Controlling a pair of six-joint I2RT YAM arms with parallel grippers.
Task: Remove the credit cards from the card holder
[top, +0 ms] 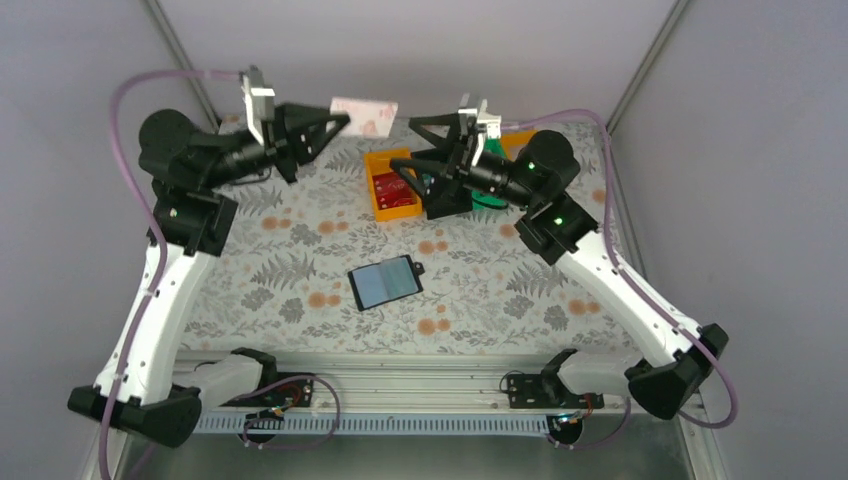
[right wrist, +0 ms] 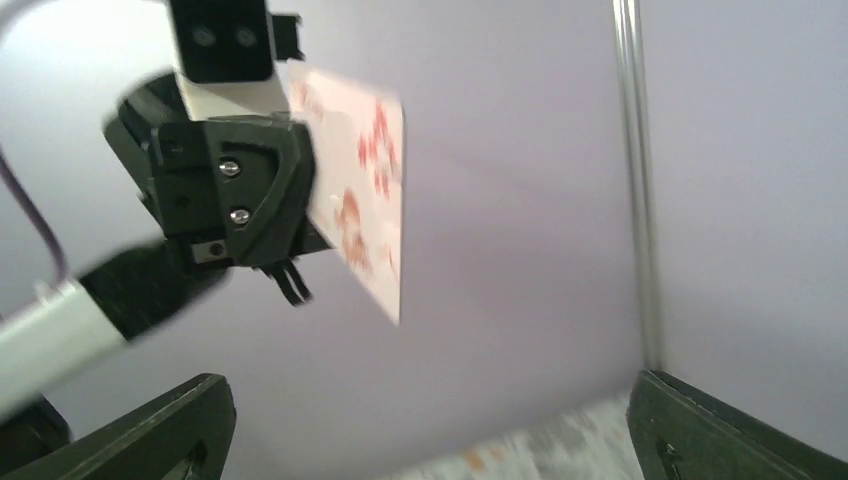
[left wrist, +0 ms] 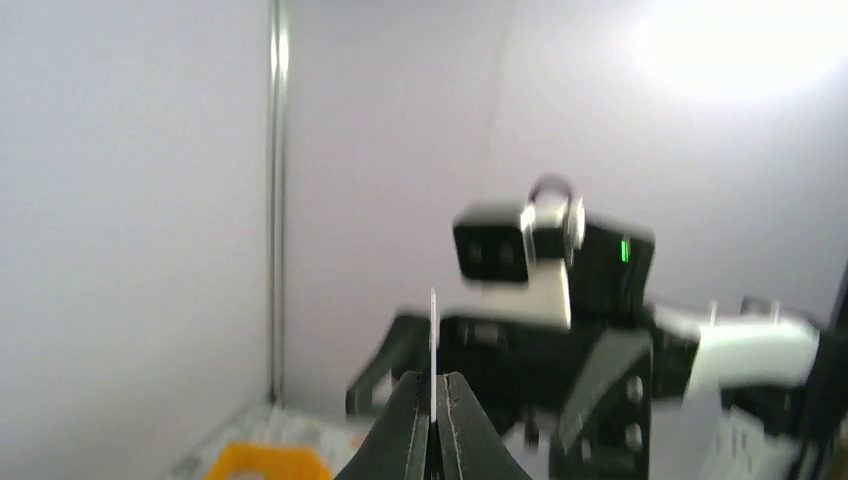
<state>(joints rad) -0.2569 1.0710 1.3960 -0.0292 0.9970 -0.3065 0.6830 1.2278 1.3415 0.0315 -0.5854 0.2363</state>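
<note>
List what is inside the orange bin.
A red object lies in the orange bin, too small to identify. The right gripper covers part of it, so anything there is hidden.

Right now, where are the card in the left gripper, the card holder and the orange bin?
held card (top: 365,115): top external view, middle of its patterned face.
card holder (top: 385,282): top external view, centre of its open inner face.
orange bin (top: 396,211): top external view, its near wall.

Left arm (top: 150,300): raised, wrist pointing right.
Left gripper (top: 343,121): pinched closed on a credit card (top: 366,115) — aloft.
Right arm (top: 620,290): raised, pointing left.
Right gripper (top: 403,141): jaws spread wide.
</note>
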